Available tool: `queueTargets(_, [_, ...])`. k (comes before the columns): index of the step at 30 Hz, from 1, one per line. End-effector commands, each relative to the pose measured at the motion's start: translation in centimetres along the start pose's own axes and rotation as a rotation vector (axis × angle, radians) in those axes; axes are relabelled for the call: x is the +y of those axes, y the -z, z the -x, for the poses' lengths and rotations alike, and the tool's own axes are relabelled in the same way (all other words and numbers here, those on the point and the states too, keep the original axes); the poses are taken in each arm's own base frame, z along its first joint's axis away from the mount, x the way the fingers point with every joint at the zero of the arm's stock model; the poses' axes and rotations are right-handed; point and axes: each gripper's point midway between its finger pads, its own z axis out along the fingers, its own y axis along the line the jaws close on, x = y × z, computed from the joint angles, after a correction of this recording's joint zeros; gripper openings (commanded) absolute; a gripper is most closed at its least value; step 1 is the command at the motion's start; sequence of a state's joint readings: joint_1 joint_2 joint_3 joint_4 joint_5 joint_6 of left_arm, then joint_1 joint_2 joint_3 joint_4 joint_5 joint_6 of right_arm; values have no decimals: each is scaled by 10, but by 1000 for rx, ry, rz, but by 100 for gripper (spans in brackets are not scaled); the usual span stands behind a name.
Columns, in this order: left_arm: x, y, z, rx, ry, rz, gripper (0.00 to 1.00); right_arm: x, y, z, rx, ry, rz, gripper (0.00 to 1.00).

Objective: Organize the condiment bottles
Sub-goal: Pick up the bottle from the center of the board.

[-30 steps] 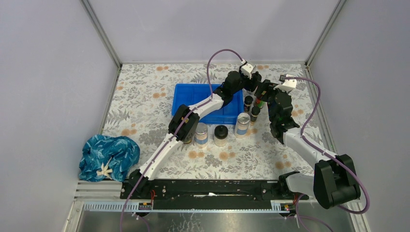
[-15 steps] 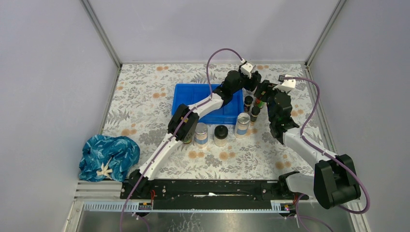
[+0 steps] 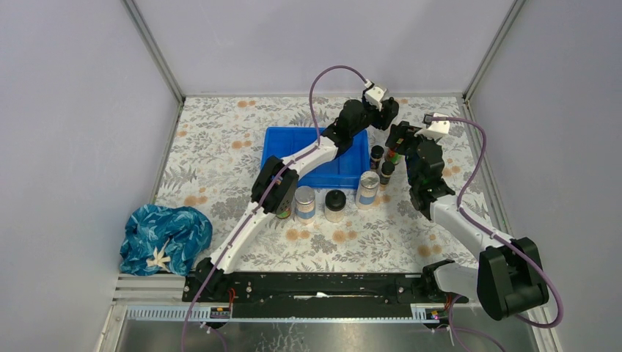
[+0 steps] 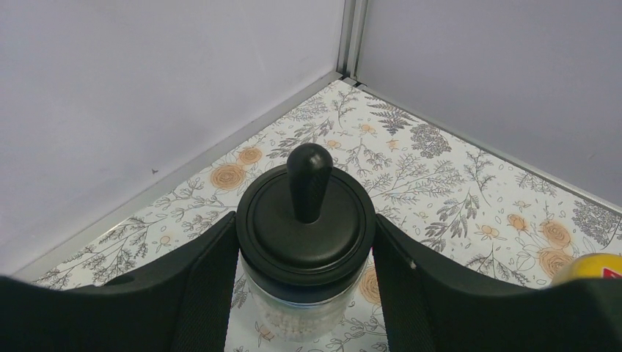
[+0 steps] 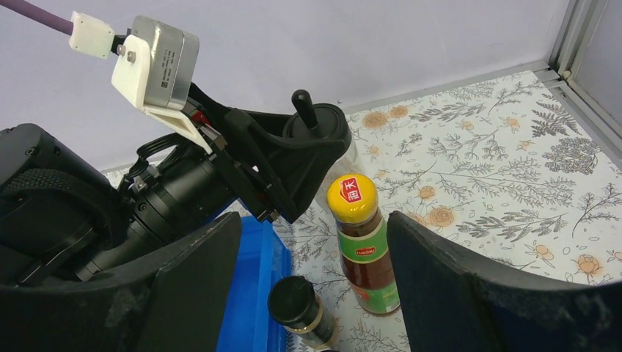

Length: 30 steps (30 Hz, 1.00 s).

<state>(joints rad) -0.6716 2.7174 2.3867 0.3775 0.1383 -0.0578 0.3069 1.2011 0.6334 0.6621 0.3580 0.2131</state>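
Observation:
My left gripper is shut on a clear black-domed jar and holds it above the table's far right part, beyond the blue tray. My right gripper is open, its jaws standing either side of a yellow-capped bottle and a tiny black-capped bottle that stand right of the tray. In the top view a second tiny bottle, two silver-lidded jars and another black-domed jar stand in front of the tray. A dark bottle is mostly hidden by the left arm.
A crumpled blue cloth lies at the near left. The enclosure walls and their aluminium corner post stand close behind the held jar. The left arm stretches across the tray, and its wrist fills the left of the right wrist view.
My left gripper has moved the black-domed jar only slightly, still close to the right gripper. The right arm has barely moved.

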Motion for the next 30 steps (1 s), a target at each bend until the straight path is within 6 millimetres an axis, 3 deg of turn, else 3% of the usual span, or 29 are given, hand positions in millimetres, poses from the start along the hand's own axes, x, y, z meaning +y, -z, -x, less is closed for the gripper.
queueTargets(1, [1, 4, 80, -179, -37, 13, 0, 1, 5, 19, -51, -1, -13, 79])
queueTargets(22, [-8, 19, 115, -181, -112, 27, 0, 2, 16, 29, -61, -19, 0, 79])
queueTargets(30, [-9, 29, 120, -168, -117, 33, 0, 2, 22, 33, -65, -24, 4, 79])
